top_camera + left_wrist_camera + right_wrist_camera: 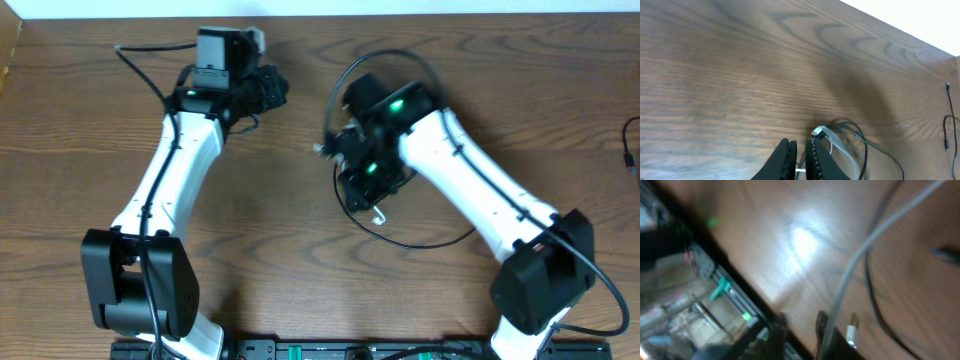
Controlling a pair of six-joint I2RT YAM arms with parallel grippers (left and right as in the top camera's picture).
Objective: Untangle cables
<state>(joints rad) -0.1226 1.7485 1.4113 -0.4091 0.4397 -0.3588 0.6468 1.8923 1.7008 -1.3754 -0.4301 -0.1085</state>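
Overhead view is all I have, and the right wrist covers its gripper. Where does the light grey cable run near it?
Observer: In the right wrist view the grey cable runs down to the fingers of the right gripper; blur hides whether they grip it.
Operator: Any plug end there?
Observer: A white plug shows just beside those fingers.
Operator: And the other arm?
Observer: In its wrist view the left gripper has its fingers nearly together, the grey cable's end just past them.
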